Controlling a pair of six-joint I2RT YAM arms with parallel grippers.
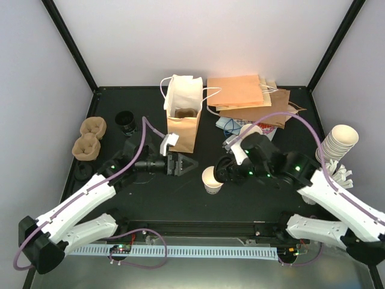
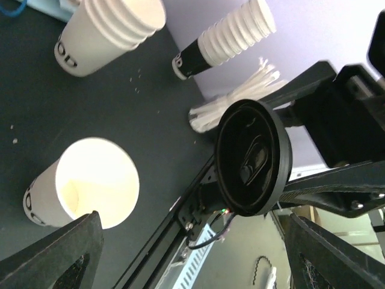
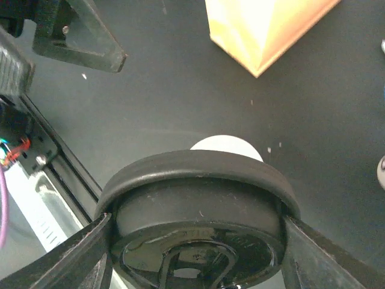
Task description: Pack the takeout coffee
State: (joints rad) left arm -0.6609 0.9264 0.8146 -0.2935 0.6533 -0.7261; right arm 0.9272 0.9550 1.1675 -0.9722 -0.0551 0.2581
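A lidless white paper cup [image 1: 210, 179] stands on the black table; it also shows in the left wrist view [image 2: 90, 188] and partly, under the lid, in the right wrist view [image 3: 227, 146]. My right gripper [image 1: 222, 171] is shut on a round black lid [image 3: 195, 205], holding it tilted just beside and above the cup's rim; the lid also shows in the left wrist view [image 2: 252, 158]. My left gripper [image 1: 178, 164] is open and empty, left of the cup, pointing at it. No cup with a lid on it shows.
A brown paper bag [image 1: 183, 129] stands behind the grippers. Flat brown bags [image 1: 249, 96] lie at the back right. Pulp carrier trays [image 1: 89, 137] and stacked black lids [image 1: 125, 120] are at the left. Stacked cups [image 1: 340, 141] and stirrers [image 1: 341, 174] are at the right.
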